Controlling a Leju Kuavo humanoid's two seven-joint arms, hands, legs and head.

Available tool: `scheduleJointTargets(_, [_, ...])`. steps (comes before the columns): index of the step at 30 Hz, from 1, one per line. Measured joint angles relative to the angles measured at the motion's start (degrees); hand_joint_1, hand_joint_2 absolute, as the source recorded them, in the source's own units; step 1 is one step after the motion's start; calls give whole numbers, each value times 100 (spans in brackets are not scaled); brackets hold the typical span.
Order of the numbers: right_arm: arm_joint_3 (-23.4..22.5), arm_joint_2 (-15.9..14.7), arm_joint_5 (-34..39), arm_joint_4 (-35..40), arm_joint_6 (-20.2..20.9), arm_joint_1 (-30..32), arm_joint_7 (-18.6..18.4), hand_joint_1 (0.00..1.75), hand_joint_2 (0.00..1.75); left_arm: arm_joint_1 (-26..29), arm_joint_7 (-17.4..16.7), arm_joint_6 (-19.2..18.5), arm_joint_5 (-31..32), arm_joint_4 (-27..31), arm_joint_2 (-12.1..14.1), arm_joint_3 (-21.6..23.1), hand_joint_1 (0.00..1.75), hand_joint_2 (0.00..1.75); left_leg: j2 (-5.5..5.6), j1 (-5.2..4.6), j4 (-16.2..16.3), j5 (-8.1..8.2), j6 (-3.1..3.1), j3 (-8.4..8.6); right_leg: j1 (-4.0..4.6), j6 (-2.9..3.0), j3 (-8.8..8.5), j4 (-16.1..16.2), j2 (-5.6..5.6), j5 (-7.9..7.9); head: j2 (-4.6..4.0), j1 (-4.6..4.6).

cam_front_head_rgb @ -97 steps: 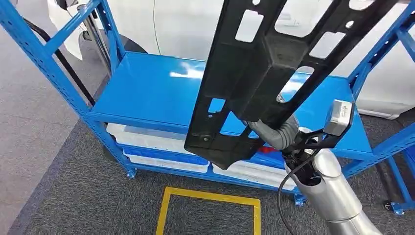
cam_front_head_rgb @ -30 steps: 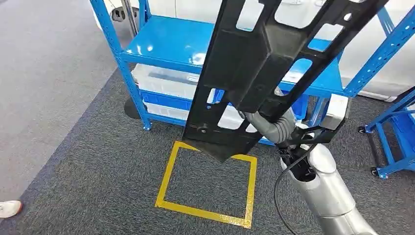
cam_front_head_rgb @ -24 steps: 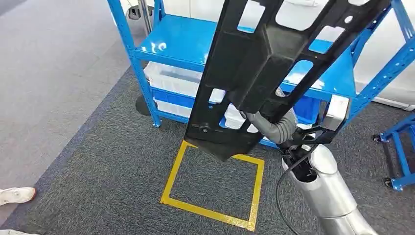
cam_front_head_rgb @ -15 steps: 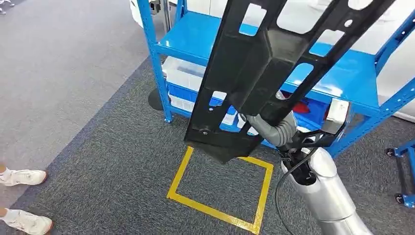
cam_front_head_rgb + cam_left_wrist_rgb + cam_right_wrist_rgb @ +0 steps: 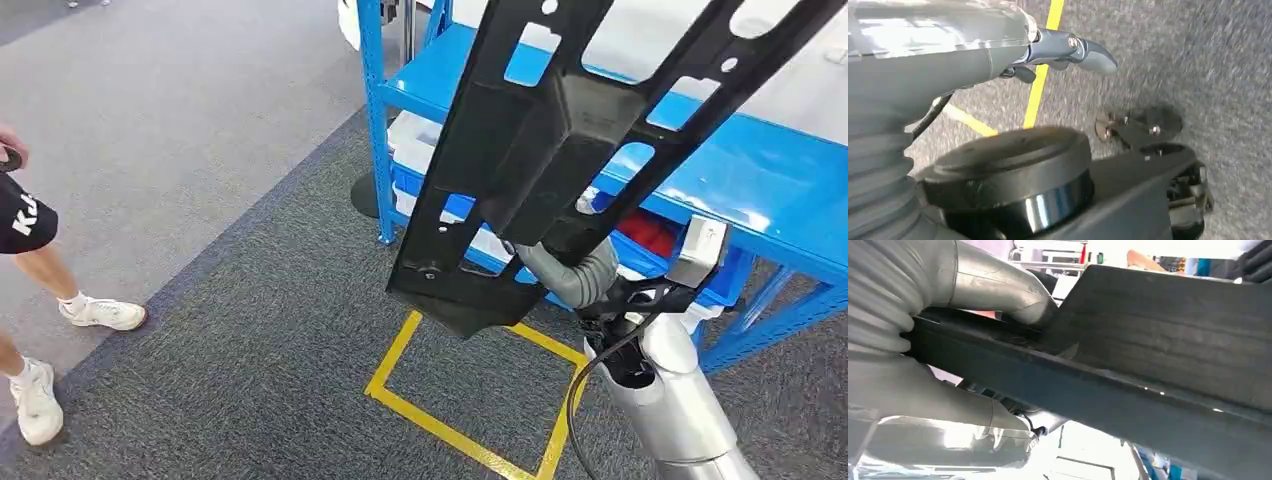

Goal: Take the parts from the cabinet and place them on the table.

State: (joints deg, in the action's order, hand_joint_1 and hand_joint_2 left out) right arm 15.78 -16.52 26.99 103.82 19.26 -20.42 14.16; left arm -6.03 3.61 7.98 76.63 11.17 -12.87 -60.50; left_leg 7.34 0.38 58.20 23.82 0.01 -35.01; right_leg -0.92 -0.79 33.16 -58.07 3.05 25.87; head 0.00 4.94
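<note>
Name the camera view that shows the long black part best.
The head view: it shows the black part along much of its length, with its cut-outs, gripped by the right hand. The right wrist view gives a close, dark stretch of its edge under the fingers. The left wrist view faces the carpet.

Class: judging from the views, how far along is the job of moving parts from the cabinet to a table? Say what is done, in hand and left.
Done: the black part is off the blue cabinet. In hand: the right hand grips it, raised above the yellow floor square; the left hand hangs down, holding nothing. Left: setting it on the table, which is out of view. A person stands nearby.
</note>
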Motion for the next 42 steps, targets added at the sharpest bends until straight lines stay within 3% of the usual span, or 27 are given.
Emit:
scheduleJointTargets(2, [-2, 0, 2, 9, -2, 10, 7, 175, 175, -6, -2, 0, 2, 0, 2, 7, 0, 175, -462, -45, 264, 221, -61, -104, -40, 84, -56, 93, -162, -41, 0, 7])
scheduleJointTargets(3, [-4, 0, 2, 24, 0, 18, 9, 175, 175, -17, -2, 0, 0, 0, 4, 7, 0, 175, -599, -27, 695, 471, -92, -305, -26, 93, -54, 91, -250, -41, 0, 4])
scheduleJointTargets(5, [-13, -9, -11, 26, -7, 48, 4, 175, 175, -41, 0, -7, 2, 0, 4, 9, 0, 175, -655, -1, 1588, 849, -135, -701, -14, 105, -50, 85, -416, -33, 0, 4])
scheduleJointTargets(6, [-13, -9, -22, 31, -18, 71, 7, 175, 175, -55, 0, -24, 7, 0, 4, 11, 0, 175, -661, 6, 1790, 879, -152, -779, -13, 103, -50, 83, -484, -31, 0, 4])
scheduleJointTargets(7, [-13, -9, -33, 39, -35, 101, 9, 175, 175, -60, -4, -28, 20, 0, 7, 20, 0, 175, -679, 20, 1704, 773, -163, -717, -13, 100, -53, 81, -563, -28, 0, 4])
scheduleJointTargets(9, [-20, -9, -42, 61, -57, 150, 31, 175, 175, -55, -26, -33, 26, 0, 7, 33, 0, 175, -762, 29, 837, 329, -149, -239, -14, 79, -64, 67, -682, -9, 0, 4])
scheduleJointTargets(10, [-35, -9, -46, 96, -57, 181, 50, 175, 175, -43, -31, -33, 26, 0, 11, 35, 0, 175, -909, 21, 274, 108, -121, 72, -13, 55, -75, 52, -733, 8, 0, 4])
scheduleJointTargets(11, [-46, -9, -63, 127, -50, 214, 70, 175, 175, -45, -37, -33, 24, 0, 15, 35, 0, 175, -1162, -37, 22, 210, -67, 195, 18, 29, -75, 47, -784, 22, 0, 4])
scheduleJointTargets(15, [-122, -13, -137, 192, 161, 298, 142, 175, 175, -9, -20, 4, -13, 0, 20, 33, 0, 175, -907, -66, -15, 128, 95, 131, 37, -90, -89, 59, -963, 6, 0, 4])
scheduleJointTargets(16, [-166, -15, -153, 232, 210, 322, 153, 175, 175, 4, -9, 26, -20, 0, 24, 33, 0, 175, -858, -17, -80, 78, 160, 169, -4, -146, -84, 44, -876, 57, 0, 4])
scheduleJointTargets(17, [-212, -15, -164, 247, 254, 342, 162, 175, 175, 6, 0, 28, -20, 0, 24, 31, 0, 175, -806, -22, -96, 61, 185, 166, -19, -156, -37, -120, -585, 215, 0, 4])
scheduleJointTargets(18, [-243, -18, -164, 267, 258, 369, 173, 175, 175, 3, 9, 31, -20, 0, 26, 31, 0, 175, -768, -22, -96, 48, 209, 156, -36, -154, 106, -448, -446, 431, 0, 2])
scheduleJointTargets(20, [-310, -28, -179, 275, 256, 441, 181, 175, 175, 1, 15, 35, -22, 0, 26, 31, 0, 175, -648, -36, -93, 35, 230, 138, -33, -172, 569, -1446, -333, 876, 0, 4])
scheduleJointTargets(21, [-328, -28, -179, 275, 256, 477, 181, 175, 175, 10, 15, 35, -22, 0, 28, 31, 0, 175, -580, -42, -86, 32, 233, 129, -34, -177, 732, -1773, -325, 943, 0, 2])
scheduleJointTargets(23, [-341, -28, -181, 275, 258, 522, 181, 175, 175, 24, 17, 35, -37, 0, 26, 31, 0, 175, -442, -40, -63, 29, 228, 128, -37, -170, 623, -1514, -321, 650, 0, 4])
scheduleJointTargets(25, [-372, -28, -181, 293, 256, 521, 181, 175, 175, 15, 20, 35, -42, 0, 26, 31, 0, 175, -300, -35, -20, 37, 211, 130, -54, -144, 134, -519, -212, 129, 0, 2])
scheduleJointTargets(26, [-389, -28, -181, 306, 256, 518, 184, 175, 175, 16, 24, 35, -42, 0, 26, 31, 0, 175, -243, -21, 3, 46, 186, 110, -72, -116, -51, -97, 46, 55, 0, 2])
scheduleJointTargets(27, [-400, -31, -184, 315, 260, 531, 188, 175, 175, 4, 24, 35, -44, 0, 28, 31, 0, 175, -172, -55, 58, 45, 139, 61, -70, -119, -77, 2, 126, 97, 0, 4])
scheduleJointTargets(30, [-413, -37, -291, 339, 356, 543, 249, 175, 175, 22, 22, 44, -48, 0, 28, 28, 0, 175, -20, -4, 0, -13, 23, 5, -25, -56, -55, -31, -28, 79, 0, 4])
scheduleJointTargets(31, [-413, -37, -381, 361, 413, 558, 308, 175, 175, 17, 7, 50, -46, 0, 35, 28, 0, 175, 6, -33, 23, 1, -14, -25, -103, -1, -76, 40, -105, 43, 0, 4])
scheduleJointTargets(33, [-415, -37, -653, 474, 555, 635, 487, 175, 175, 9, 0, 61, -46, 0, 39, 26, 0, 175, -494, -55, 441, 304, -42, -188, -73, 70, -108, 65, -249, 37, 0, 5])
scheduleJointTargets(34, [-415, -37, -787, 529, 595, 723, 595, 175, 175, 0, 0, 61, -39, 0, 46, 26, 0, 175, -610, -36, 888, 546, -62, -389, -51, 84, -110, 63, -337, 46, 0, 7])
scheduleJointTargets(36, [-424, -52, -1089, 680, 658, 977, 822, 175, 175, -36, 2, 24, 20, 0, 52, 26, 0, 175, -662, -7, 1697, 879, -92, -745, -26, 99, -112, 55, -517, 64, 0, 4])
scheduleJointTargets(37, [-424, -65, -1212, 760, 669, 1140, 928, 175, 175, -42, 11, 20, 46, 0, 57, 30, 0, 175, -677, 1, 1801, 854, -102, -762, -23, 96, -121, 54, -611, 76, 0, 4])
scheduleJointTargets(38, [-424, -70, -1277, 809, 675, 1270, 1001, 175, 175, -35, 11, 20, 48, 0, 61, 33, 0, 175, -697, 11, 1625, 722, -107, -650, -22, 87, -131, 54, -673, 87, 0, 4])
scheduleJointTargets(40, [-417, -72, -1377, 903, 712, 1452, 1121, 175, 175, -11, 7, 28, 37, 0, 83, 31, 0, 175, -803, 21, 621, 239, -93, -81, -28, 61, -166, 41, -783, 120, 0, 4])
scheduleJointTargets(42, [-411, -72, -1397, 929, 821, 1510, 1139, 175, 175, 24, -11, 33, 24, 0, 105, 31, 0, 175, -1165, -80, 44, 241, -28, 195, 19, -1, -180, 22, -844, 147, 0, 4])
